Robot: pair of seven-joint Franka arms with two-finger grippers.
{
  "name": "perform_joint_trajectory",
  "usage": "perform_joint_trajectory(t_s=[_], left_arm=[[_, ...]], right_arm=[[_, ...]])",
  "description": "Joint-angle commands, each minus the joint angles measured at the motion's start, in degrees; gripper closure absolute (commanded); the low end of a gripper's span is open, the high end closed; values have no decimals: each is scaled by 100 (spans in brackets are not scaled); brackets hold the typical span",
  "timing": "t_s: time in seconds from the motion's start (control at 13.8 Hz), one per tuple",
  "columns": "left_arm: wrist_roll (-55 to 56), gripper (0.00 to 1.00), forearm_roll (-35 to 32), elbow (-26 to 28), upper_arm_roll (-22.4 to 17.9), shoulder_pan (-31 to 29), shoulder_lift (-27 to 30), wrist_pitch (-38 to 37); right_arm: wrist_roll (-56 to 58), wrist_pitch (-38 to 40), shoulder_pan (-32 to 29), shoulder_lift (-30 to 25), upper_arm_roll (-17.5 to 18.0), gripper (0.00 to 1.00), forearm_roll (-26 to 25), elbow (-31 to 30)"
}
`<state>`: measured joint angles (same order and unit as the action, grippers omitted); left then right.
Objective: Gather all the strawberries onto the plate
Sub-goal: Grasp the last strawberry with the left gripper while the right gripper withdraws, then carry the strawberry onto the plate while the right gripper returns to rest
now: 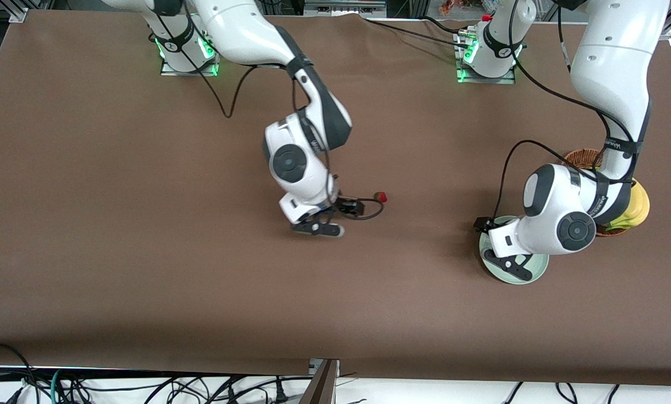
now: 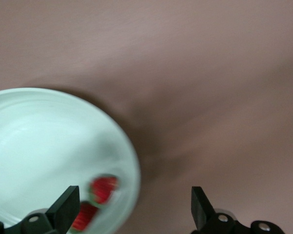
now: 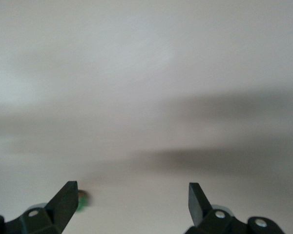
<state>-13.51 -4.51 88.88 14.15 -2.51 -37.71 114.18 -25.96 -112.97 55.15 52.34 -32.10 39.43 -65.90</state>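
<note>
Red strawberries (image 2: 103,189) in mint plate (image 2: 34,136)

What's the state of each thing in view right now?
Left end effector: open, empty, over the plate's rim.
Right end effector: open, empty, over bare table near the middle.
Plate: on the table, holds two strawberries.
Third strawberry: loose on the table, beside the right end effector.
Basket: at the left arm's end, mostly hidden by the arm, yellow fruit in it.
</note>
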Motion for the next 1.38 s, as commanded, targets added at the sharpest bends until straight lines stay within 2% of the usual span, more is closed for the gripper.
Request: perform_joint_trajectory(t_s=[0.0,0.15,0.36,0.58,0.65,0.8,0.87,1.02,1.16,1.24,1.31], left_arm=[[1459,0,-15,68,517,5,211,-265],[2891,0,-32,77,878,161,193,-239],[5009,0,-103,68,862,1197,80,-64],[6612,0,-251,121,827,1708,-219,620],[6895,0,-531,147,800,1762,-281,762],[7518,0,-962,165,791,1920,-509,772],[7791,0,-1190,174,791,1973,-553,772],[8092,0,-1324,174,791,1956,-589,790],[8398,0,-1272,217,791,1912,-685,1008],[8592,0,-1246,270,800,1912,-712,1201],[8689,0,-1237,349,809,1920,-738,1316]], right_arm=[[861,1106,4,-223,-821,0,-93,-46],[1888,1863,-4,-241,-1472,0,-24,-46],[2849,2436,-66,-241,-2054,0,-23,-37],[2948,2543,-337,-381,-2055,0,-67,-54],[2948,2543,-539,-487,-1881,0,-76,-107],[2904,2534,-1310,-828,-953,0,-302,-133],[2886,2456,-1784,-1039,-321,0,-713,-195],[2860,2333,-2899,-1417,1329,0,-2002,-309],[2860,2271,-3990,-1839,2728,0,-3147,-616],[2868,2314,-4291,-2032,3005,0,-3378,-791],[2869,2323,-4389,-2313,3016,0,-3467,-1045]])
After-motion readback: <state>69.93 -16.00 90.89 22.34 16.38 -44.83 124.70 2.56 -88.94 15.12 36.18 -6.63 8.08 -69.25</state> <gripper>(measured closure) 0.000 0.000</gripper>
